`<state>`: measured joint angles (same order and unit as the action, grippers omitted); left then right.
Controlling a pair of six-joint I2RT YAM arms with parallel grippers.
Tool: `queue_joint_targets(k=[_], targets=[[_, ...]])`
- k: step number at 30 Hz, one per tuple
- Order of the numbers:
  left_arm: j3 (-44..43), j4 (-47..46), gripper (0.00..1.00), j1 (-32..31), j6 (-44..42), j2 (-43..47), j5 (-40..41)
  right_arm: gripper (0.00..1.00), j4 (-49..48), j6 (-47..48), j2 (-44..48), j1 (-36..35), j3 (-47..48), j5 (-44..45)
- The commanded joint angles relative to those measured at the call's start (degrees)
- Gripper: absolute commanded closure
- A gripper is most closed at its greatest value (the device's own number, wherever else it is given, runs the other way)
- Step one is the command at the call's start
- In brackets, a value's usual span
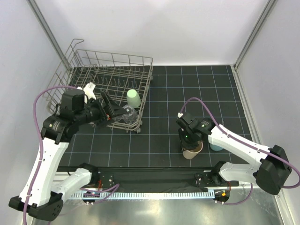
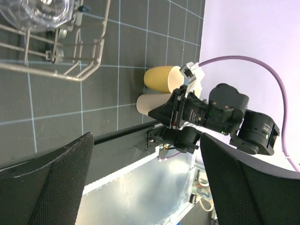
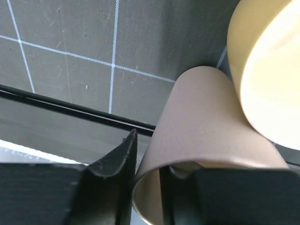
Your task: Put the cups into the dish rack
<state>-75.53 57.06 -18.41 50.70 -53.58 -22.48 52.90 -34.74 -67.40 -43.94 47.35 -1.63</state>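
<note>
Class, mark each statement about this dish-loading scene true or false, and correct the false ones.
1. The mint-green cup is inside the dish rack. True.
2. The left gripper holds a clear tumbler. False: its jaws are open and empty, and the tumbler sits in the rack.
3. The right gripper pinches the tan cup by its wall. True.
4. The tan cup is in the rack. False: it is on the table, outside it.

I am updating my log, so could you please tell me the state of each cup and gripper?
Tan cup: rim pinched by the right gripper.
Left gripper: open, empty.
Green cup: in the rack.
Clear tumbler: in the rack.
Yellow cup: beside the tan cup.
Blue mug: on the table, partly hidden.
</note>
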Motion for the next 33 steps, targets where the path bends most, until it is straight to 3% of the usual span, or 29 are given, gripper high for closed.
queue_joint_targets(k=[1,8,14,24,33], targets=[[1.35,-3.27,0.08,-0.22,3.88,1.81,0.77,0.78,-1.23,3.45,1.3,-0.35,1.5,1.36],[0.47,-7.48,0.02,-0.22,5.99,0.41,-1.77,0.93,1.59,7.4,3.41,-0.35,12.66,-0.21],[1.79,-23.38,0.0,-0.22,12.04,-2.4,-11.96,0.96,0.36,9.78,3.5,-0.35,24.88,-6.27],[-4.09,-34.81,0.0,-0.13,11.62,-7.68,-22.25,0.96,-20.18,4.69,4.11,-0.35,39.12,-22.53],[-3.31,-42.89,0.0,-0.22,14.42,-6.8,-26.91,0.96,-33.82,2.05,6.31,-0.27,40.63,-32.99]])
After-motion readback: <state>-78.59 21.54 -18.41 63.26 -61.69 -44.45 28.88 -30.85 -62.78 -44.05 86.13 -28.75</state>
